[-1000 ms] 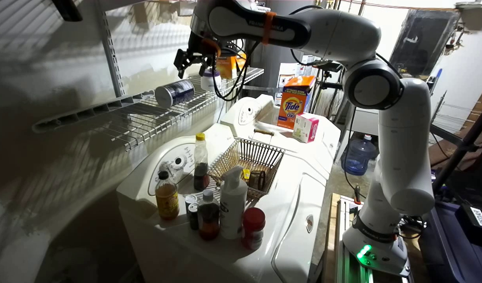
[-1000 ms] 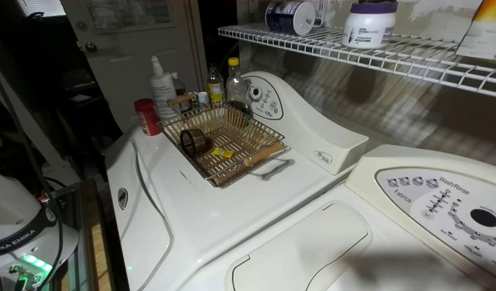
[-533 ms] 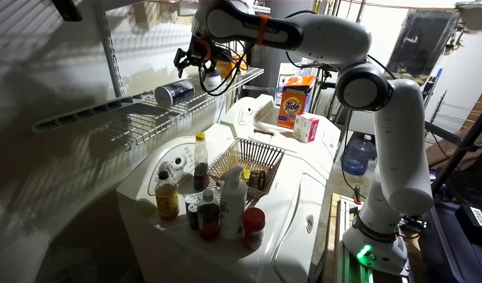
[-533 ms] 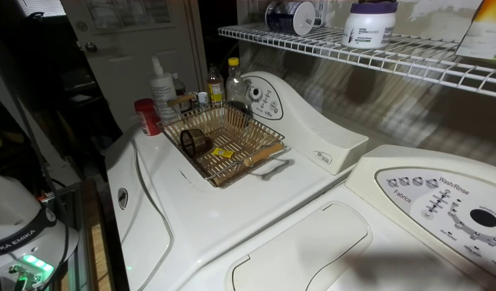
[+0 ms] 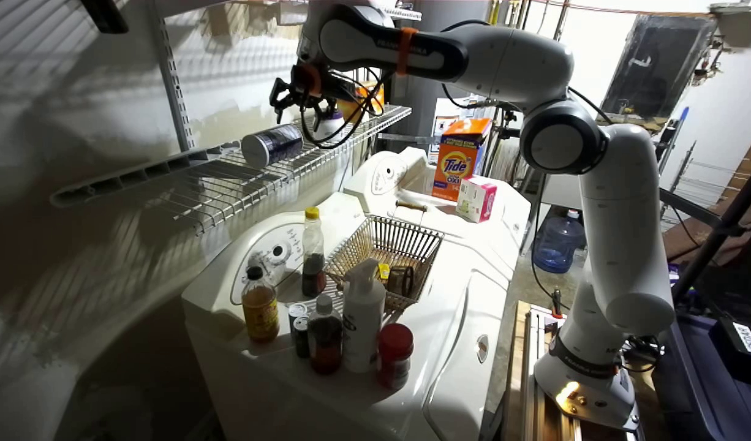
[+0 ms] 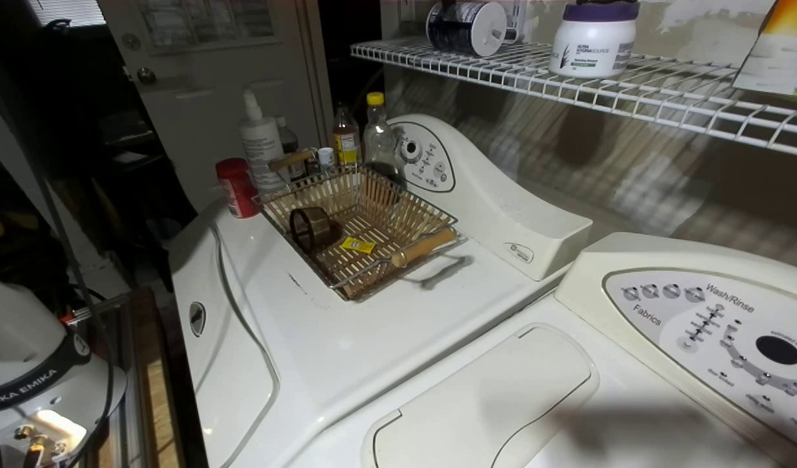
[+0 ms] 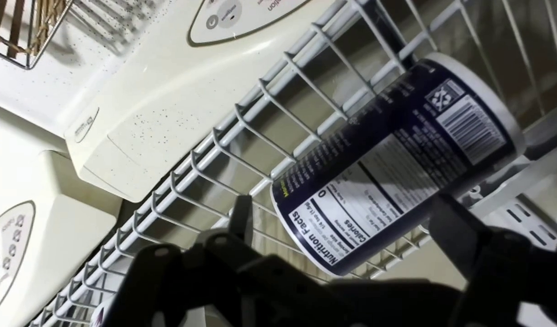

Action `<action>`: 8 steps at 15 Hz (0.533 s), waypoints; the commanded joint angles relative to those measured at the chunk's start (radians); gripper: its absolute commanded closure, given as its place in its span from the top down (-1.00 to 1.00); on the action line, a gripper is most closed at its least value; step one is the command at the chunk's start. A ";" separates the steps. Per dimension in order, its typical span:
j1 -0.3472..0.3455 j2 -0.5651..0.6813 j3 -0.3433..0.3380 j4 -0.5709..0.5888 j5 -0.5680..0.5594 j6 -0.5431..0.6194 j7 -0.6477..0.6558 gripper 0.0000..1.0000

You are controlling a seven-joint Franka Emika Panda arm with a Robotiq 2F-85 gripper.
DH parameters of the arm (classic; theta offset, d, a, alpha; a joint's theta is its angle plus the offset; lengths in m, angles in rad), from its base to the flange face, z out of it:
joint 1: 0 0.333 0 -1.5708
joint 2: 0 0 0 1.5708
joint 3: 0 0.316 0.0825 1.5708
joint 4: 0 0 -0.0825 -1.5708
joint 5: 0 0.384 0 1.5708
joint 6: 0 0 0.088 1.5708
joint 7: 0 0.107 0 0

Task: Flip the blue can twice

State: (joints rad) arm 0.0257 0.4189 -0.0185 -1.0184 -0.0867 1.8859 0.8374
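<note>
In an exterior view, the gripper (image 5: 298,120), at 11 o'clock, has edged lower and the base lights (image 5: 568,392) have gone from green to yellow-white; the can (image 5: 271,145), at 10, lies unmoved on its side on the wire shelf (image 5: 259,195), so this looks like an approach, no flip under way. In an exterior view, a dark patch (image 6: 447,4) at the can's upper edge, near 12, may be a fingertip, though the frame crops it; a basket (image 6: 408,209) sits mid-view on a white machine (image 6: 372,338), a door (image 6: 194,97) at 10. In the wrist view, at 3, the can shows between widely parted fingers (image 7: 458,231).
</note>
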 commanded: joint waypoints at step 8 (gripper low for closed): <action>0.009 0.044 -0.021 -0.006 -0.005 0.156 0.301 1.00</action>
State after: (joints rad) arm 0.0265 0.4603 -0.0229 -1.0203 -0.0867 2.0576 1.0538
